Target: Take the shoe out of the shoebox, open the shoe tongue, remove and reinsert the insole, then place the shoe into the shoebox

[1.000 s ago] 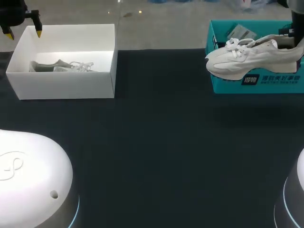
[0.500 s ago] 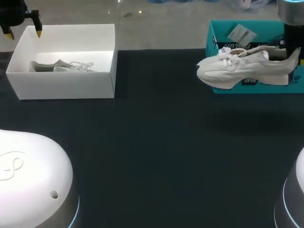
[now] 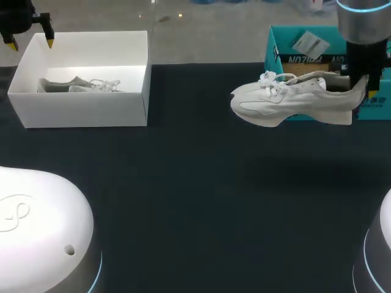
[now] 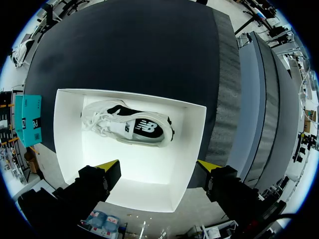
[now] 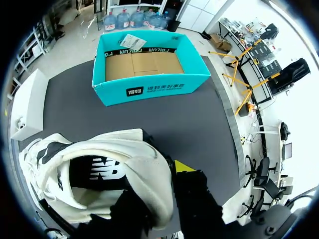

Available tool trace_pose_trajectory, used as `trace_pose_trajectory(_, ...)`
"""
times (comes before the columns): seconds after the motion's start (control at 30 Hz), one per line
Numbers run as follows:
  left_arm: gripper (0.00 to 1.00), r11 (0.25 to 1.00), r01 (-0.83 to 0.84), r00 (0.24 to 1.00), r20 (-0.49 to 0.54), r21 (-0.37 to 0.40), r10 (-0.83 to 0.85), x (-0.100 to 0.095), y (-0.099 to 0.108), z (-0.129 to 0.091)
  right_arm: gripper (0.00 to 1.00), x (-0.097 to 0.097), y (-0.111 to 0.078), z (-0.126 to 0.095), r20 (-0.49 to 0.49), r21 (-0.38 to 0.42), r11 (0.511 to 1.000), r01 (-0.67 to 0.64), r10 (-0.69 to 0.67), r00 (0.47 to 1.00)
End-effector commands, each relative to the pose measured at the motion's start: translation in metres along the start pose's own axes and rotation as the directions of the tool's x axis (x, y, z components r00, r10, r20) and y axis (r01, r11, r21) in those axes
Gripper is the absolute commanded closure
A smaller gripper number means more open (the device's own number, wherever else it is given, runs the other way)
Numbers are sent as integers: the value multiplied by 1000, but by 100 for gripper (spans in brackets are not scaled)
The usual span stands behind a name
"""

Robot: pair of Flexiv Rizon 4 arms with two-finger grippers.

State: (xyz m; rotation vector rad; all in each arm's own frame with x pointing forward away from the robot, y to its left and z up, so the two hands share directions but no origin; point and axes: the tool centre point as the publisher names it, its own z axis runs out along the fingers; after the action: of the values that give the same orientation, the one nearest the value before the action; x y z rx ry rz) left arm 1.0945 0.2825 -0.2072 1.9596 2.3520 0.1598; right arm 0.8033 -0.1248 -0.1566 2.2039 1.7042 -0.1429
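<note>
A white sneaker (image 3: 287, 101) hangs in the air over the dark table, just in front of the teal shoebox (image 3: 272, 46), toe pointing left. My right gripper (image 3: 360, 85) is shut on its heel. In the right wrist view the sneaker (image 5: 114, 174) fills the space at the gripper (image 5: 167, 172); one yellow tip shows outside the heel collar and the other finger is hidden inside. The teal shoebox (image 5: 149, 84) lies ahead, holding only a paper tag (image 5: 132, 41). My left gripper (image 3: 30, 43) hovers open above the far-left corner of a white box (image 3: 79, 110).
The white box holds a second white sneaker (image 3: 79, 84), which stands on its sole ahead of the left gripper (image 4: 159, 167) as a sneaker (image 4: 129, 124) inside the box's walls (image 4: 192, 149). Dark table mat (image 3: 195, 183) stretches between the two boxes.
My right arm has carried the sneaker out of the teal shoebox, leftward and toward the table's front. The left arm has kept still.
</note>
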Motion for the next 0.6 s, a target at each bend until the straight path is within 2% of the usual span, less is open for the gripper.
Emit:
trace_pose_trajectory(0.03,0,1000,0,1000,-2,-2,0,0,-1,0,100,7,-21,-7,16,-28,1000,8,-8,1000)
trace_pose_trajectory(0.4,0,1000,0,1000,-2,-2,0,0,-1,0,100,36,-71,-10,17,21,999,27,-27,999)
trace_pose_trajectory(0.6,0,1000,0,1000,-2,-2,0,0,-1,0,100,51,-84,-3,21,45,999,27,-28,999)
